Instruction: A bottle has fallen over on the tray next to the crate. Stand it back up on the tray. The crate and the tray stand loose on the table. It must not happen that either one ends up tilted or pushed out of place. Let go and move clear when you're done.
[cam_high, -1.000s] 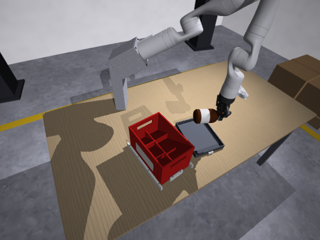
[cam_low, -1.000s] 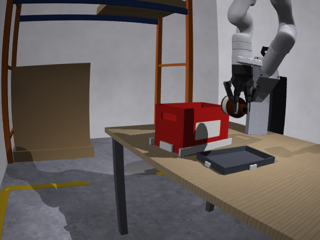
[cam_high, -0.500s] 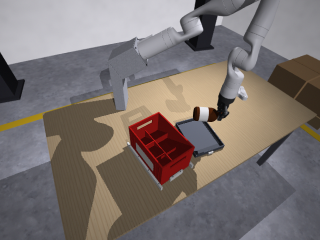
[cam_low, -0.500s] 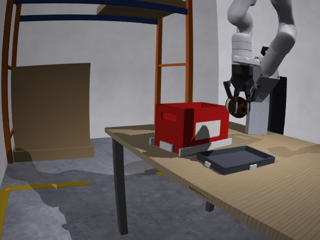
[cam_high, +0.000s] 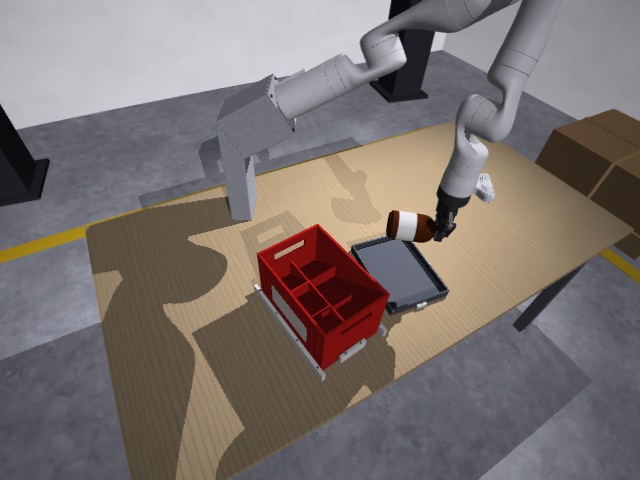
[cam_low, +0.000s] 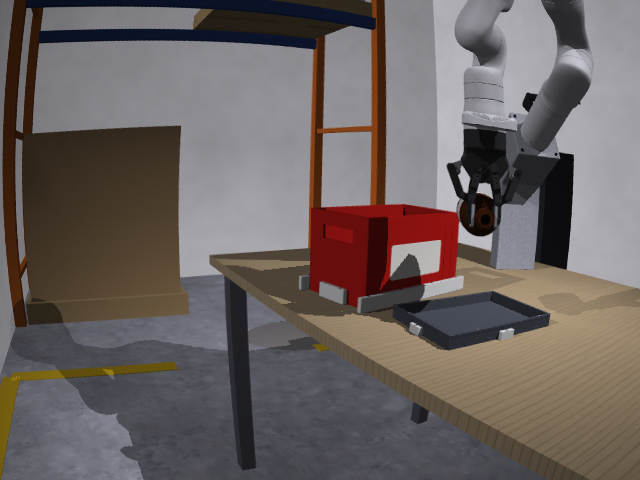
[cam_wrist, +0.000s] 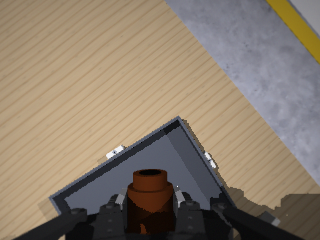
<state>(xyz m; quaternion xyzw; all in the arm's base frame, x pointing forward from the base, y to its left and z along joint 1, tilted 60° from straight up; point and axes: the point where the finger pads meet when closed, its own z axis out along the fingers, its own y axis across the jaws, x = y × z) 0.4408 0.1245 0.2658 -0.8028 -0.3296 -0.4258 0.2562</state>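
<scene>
My gripper is shut on the neck of a brown bottle with a white label. I hold the bottle roughly horizontal in the air, well above the table. It hangs over the far corner of the dark grey tray, which is empty. In the exterior view the gripper points down with the bottle's end facing the camera, above and behind the tray. In the wrist view the bottle neck sits between my fingers over the tray's corner.
A red crate with dividers stands on the table right beside the tray, on grey rails. A grey box-shaped post stands at the table's far side. Brown cardboard boxes sit off the right edge. A shelf rack stands behind.
</scene>
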